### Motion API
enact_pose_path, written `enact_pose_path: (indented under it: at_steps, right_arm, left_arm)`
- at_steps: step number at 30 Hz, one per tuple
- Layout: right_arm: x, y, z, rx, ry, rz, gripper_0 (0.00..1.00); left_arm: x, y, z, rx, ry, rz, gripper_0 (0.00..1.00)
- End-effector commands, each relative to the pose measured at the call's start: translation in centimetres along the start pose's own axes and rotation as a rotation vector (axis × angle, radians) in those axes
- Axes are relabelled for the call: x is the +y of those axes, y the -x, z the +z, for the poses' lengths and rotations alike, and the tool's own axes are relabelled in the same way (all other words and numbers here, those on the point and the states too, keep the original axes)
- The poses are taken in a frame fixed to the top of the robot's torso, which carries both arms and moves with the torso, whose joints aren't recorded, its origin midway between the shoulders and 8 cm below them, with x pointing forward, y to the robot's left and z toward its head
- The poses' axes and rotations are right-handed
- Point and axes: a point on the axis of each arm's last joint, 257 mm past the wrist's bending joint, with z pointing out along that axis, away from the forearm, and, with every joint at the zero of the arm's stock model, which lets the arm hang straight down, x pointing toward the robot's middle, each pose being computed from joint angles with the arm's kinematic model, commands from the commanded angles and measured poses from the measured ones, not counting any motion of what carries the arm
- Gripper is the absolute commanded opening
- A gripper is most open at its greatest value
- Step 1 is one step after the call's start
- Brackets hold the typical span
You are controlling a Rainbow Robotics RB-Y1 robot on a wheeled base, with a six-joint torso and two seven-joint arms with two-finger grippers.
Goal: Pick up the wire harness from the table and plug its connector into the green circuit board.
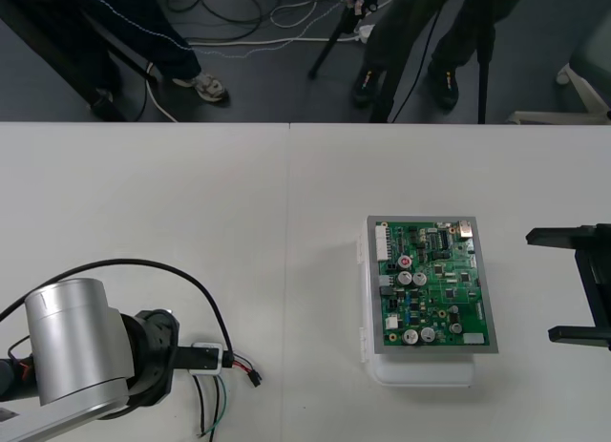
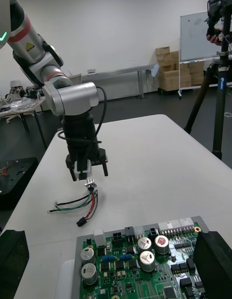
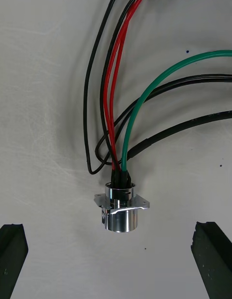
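Observation:
The wire harness (image 1: 218,396) lies on the table at the front left, its red, black and green wires (image 3: 121,110) fanned out. Its small black plug (image 1: 255,377) rests on the table toward the board. My left gripper (image 1: 205,358) hovers right over the round metal socket (image 3: 121,212), open, with its fingers (image 3: 12,250) standing wide on either side of the flange. The green circuit board (image 1: 430,284) on its white base (image 1: 420,370) sits to the right. My right gripper (image 1: 542,285) waits open beside the board's right edge. From the right wrist, the left gripper (image 2: 87,171) stands above the socket (image 2: 90,184) and plug (image 2: 81,222).
The table's far edge (image 1: 286,124) runs across the back, with dark floor, cables and tripod legs beyond it. A seam (image 1: 288,222) runs down the tabletop. Bare table lies between the harness and the board (image 2: 145,265).

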Motion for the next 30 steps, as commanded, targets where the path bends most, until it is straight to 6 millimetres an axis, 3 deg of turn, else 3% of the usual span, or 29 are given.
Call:
enact_pose_path:
  at_steps: [1,14,30]
  right_arm:
    - [1.1,1.7,1.7,-0.029,0.071,-0.075,1.0]
    - [2.3,2.5,2.8,-0.058,0.119,-0.081,1.0]
    - [1.9,1.8,1.8,-0.05,0.088,-0.258,1.0]
  left_arm:
    - [0.4,0.4,0.4,0.023,-0.003,-0.078,1.0]
    - [0.1,1.1,2.9,0.013,-0.025,-0.109,1.0]
    - [0.3,1.9,4.2,0.001,-0.031,-0.123,1.0]
